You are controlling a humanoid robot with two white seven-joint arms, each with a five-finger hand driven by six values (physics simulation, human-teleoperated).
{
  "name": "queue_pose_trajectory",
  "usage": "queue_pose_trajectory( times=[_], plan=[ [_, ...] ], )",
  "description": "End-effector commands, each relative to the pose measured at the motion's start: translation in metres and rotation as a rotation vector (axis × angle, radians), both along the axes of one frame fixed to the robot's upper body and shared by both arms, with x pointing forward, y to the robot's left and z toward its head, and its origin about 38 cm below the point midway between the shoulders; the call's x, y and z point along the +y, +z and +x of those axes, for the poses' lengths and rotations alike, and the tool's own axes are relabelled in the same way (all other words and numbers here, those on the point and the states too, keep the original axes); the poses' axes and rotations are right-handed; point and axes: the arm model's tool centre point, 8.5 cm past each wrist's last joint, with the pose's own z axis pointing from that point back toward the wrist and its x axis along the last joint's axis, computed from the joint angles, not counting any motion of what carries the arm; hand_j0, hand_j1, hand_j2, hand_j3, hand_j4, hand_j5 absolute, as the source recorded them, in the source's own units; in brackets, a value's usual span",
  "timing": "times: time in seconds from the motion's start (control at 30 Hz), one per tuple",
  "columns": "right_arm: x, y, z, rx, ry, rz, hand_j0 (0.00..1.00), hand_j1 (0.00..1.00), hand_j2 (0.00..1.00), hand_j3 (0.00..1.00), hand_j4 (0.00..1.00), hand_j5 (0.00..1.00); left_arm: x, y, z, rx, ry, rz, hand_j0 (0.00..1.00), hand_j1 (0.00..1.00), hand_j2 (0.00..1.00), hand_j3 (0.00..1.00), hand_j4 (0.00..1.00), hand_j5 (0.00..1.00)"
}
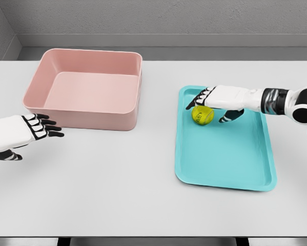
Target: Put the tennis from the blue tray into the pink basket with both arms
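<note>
A yellow-green tennis ball (202, 115) lies on the blue tray (230, 159), near its far left corner. My right hand (213, 104) hovers right over the ball, fingers spread on its far side and thumb on its near right side, not closed around it. The pink basket (86, 89) stands at the back left of the table, with nothing inside. My left hand (44, 126) hangs open just in front of the basket's near left corner, fingers pointing right.
The grey table (117, 189) stretches between basket and tray, with its front edge near the bottom of the view. A grey wall runs behind the table.
</note>
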Motion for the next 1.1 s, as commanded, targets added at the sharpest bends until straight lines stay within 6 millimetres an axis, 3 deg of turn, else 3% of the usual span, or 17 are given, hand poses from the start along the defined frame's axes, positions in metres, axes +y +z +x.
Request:
queue_pose_trajectory(
  times=[0.0, 0.2, 1.07],
  plan=[
    [0.001, -0.003, 0.000, 0.008, -0.003, 0.002, 0.89, 0.89, 0.89, 0.89, 0.89, 0.89, 0.000, 0.000, 0.000, 0.002, 0.002, -0.006, 1.00, 1.00, 1.00, 1.00, 1.00, 1.00],
    [0.008, -0.007, 0.002, 0.009, 0.004, 0.001, 0.89, 0.89, 0.89, 0.89, 0.89, 0.89, 0.000, 0.000, 0.000, 0.002, 0.003, -0.004, 1.00, 1.00, 1.00, 1.00, 1.00, 1.00],
    [0.007, -0.016, 0.005, 0.027, -0.011, -0.011, 0.85, 0.85, 0.85, 0.85, 0.85, 0.85, -0.001, -0.003, -0.001, 0.010, -0.001, -0.007, 1.00, 1.00, 1.00, 1.00, 1.00, 1.00]
  ],
)
